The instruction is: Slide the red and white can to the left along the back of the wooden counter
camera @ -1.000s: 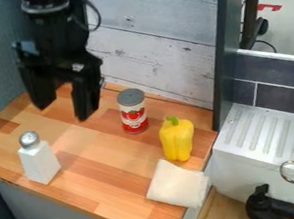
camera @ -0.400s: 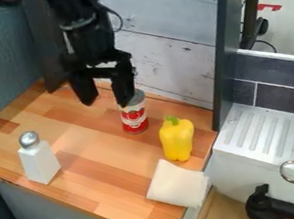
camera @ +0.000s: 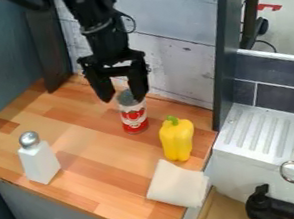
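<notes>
- Black gripper point(camera: 123, 99), 2 fingers wide apart, empty, hangs by the upright can point(camera: 134, 119), near the pepper point(camera: 178, 140).
- Lowered off-centre, 1 fingertip could catch the rim, tipping it.

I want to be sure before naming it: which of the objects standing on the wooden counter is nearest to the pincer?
The red-and-white can with the grey top; the open pincer hangs right at its top.
</notes>
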`<act>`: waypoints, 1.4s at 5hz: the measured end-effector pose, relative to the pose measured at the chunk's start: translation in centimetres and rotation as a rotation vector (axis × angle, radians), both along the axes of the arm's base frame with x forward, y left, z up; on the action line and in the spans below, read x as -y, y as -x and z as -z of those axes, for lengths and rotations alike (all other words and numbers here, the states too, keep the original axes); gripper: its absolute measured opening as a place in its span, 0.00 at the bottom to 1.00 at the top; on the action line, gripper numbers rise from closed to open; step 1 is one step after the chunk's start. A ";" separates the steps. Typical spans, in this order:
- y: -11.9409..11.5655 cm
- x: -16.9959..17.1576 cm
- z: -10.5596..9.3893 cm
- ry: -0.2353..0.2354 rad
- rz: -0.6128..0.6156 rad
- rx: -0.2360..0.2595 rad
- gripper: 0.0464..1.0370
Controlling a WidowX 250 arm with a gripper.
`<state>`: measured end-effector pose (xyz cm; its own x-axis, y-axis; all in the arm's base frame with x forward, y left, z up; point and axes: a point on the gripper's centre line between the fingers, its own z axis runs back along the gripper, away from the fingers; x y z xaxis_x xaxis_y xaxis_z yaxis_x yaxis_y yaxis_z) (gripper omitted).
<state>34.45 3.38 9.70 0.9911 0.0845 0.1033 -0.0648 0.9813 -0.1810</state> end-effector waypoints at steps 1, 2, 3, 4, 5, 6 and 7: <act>-1.7 0.6 0.5 0.017 0.014 0.014 0.97; -3.1 2.2 0.8 0.038 0.039 0.010 0.97; -3.1 3.8 0.5 0.042 0.069 -0.012 0.97; -2.8 4.7 1.7 0.036 0.084 -0.058 0.97; -3.1 4.6 2.3 0.034 0.057 -0.054 0.97; -3.4 4.5 2.7 0.034 0.038 -0.049 0.97; -4.0 4.4 3.1 0.041 0.022 -0.040 0.97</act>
